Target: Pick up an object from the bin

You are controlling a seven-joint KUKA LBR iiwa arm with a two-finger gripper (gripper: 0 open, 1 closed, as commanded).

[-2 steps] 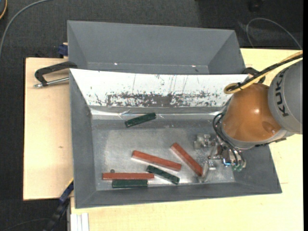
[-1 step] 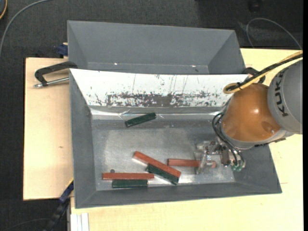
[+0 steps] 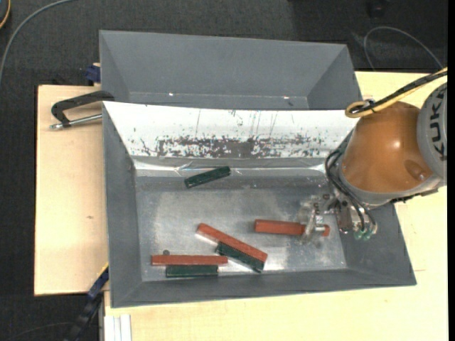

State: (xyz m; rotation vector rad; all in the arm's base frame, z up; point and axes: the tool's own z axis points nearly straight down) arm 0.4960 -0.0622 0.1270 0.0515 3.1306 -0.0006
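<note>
My gripper [image 3: 313, 227] is low in the bin's right part, under the orange wrist cover. Its fingertips sit at the right end of a short red-brown bar [image 3: 279, 227] lying flat on the bin floor, pointing left. Whether the bar's end is between the fingers is unclear. Left of it, another red-brown bar [image 3: 231, 241] lies slanted, with a dark green bar [image 3: 240, 256] against its lower side.
A red-brown bar [image 3: 189, 260] and a dark green bar [image 3: 191, 271] lie side by side near the front wall. Another dark green bar [image 3: 207, 177] rests at the back wall's foot. The arm comes in over the right rim.
</note>
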